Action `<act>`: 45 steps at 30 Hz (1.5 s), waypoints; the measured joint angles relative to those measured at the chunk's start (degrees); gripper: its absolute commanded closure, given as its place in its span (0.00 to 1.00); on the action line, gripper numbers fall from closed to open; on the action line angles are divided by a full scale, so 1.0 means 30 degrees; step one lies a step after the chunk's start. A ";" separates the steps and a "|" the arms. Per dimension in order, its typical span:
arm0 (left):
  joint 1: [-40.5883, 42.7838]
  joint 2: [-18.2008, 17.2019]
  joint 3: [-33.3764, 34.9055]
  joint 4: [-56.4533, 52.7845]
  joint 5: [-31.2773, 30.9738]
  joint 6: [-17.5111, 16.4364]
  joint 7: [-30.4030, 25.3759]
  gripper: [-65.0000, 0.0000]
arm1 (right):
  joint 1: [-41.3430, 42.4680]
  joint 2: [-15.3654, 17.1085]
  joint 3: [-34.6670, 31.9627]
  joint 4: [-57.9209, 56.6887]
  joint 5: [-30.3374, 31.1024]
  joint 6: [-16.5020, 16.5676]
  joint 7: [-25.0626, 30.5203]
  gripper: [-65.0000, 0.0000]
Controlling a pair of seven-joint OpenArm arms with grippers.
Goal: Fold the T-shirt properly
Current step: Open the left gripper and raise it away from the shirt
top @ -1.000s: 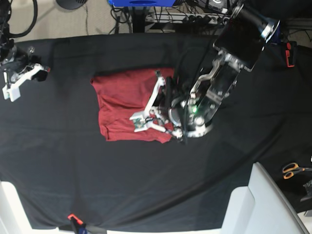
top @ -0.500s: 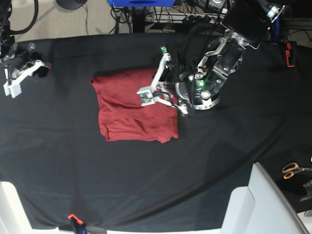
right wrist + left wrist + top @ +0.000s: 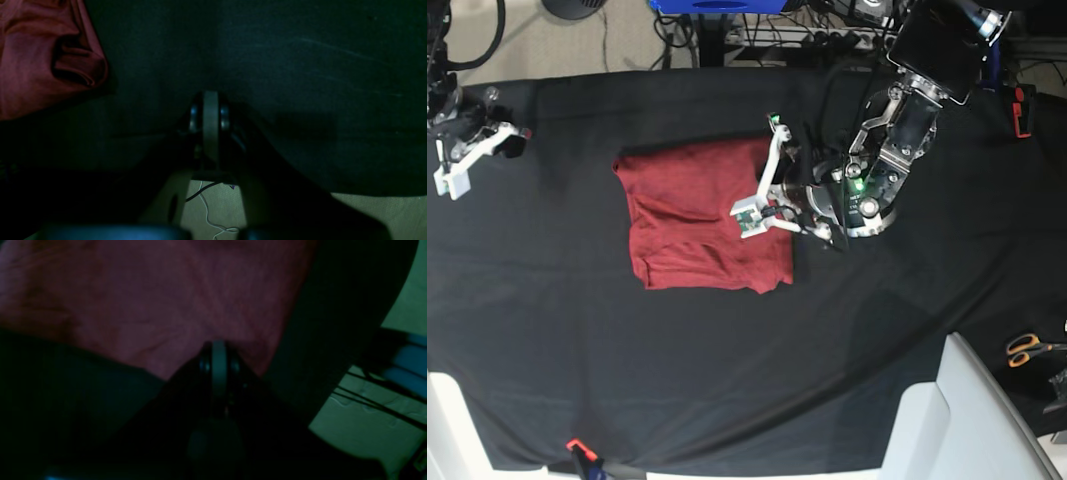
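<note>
The T-shirt (image 3: 702,225) lies folded into a compact, roughly square bundle near the middle of the black cloth sheet (image 3: 727,380). Its edges are fairly straight, but the lower right corner sags outward, and the right wrist view shows a puckered fold of loose layers at one edge (image 3: 76,63).

The left gripper (image 3: 752,215) hangs over the bundle's right edge. Its jaws are pressed together, and no cloth shows between them in the left wrist view (image 3: 217,353). The right gripper (image 3: 457,165) is parked well apart at the far side of the sheet, jaws likewise pressed together and holding nothing.

Judgement: the fold looks close to finished.

Risks noted:
- The thin knit could catch on the left arm's fingers or cabling as it lifts off, dragging the top layer open.
- The sagging corner and puckered edge may spring apart if left unpressed.
- Any smoothing pass with closed jaws could shove the whole bundle along the sheet instead of flattening it.
</note>
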 measured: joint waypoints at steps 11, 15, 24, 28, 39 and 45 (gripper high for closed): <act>0.0255 -0.0051 0.0000 -0.1479 0.0066 0.0007 -0.1027 1.00 | 0.0000 -0.0007 0.0000 0.0000 0.0000 0.0000 0.0007 1.00; 0.0255 -0.0051 0.0000 -0.1472 0.0073 0.0007 -0.1020 1.00 | 0.0000 0.0000 0.0000 0.0000 -0.0007 0.0000 0.0000 1.00; 0.0073 -0.0051 -0.1617 -0.0015 -0.0051 0.0000 -0.0794 1.00 | 0.0015 0.0248 -0.1348 0.0860 -0.0342 -0.0175 -0.0022 1.00; 0.0073 -0.1661 -0.4728 0.1151 -0.0284 -0.0007 -0.0787 1.00 | 0.0415 0.0000 -0.3009 0.3665 -0.2980 -0.0182 -0.0131 1.00; 0.6535 -0.6237 -1.3165 -0.0372 -0.0066 -0.0160 -0.3031 1.00 | 0.4612 -0.1450 -0.8655 0.4634 -0.8204 -0.0146 -0.3206 1.00; 0.7344 -0.5778 -1.4426 -0.0255 -0.0051 -0.0146 -0.3089 1.00 | 0.5668 -0.2827 -1.0098 0.3504 -0.9158 0.0000 -0.3614 1.00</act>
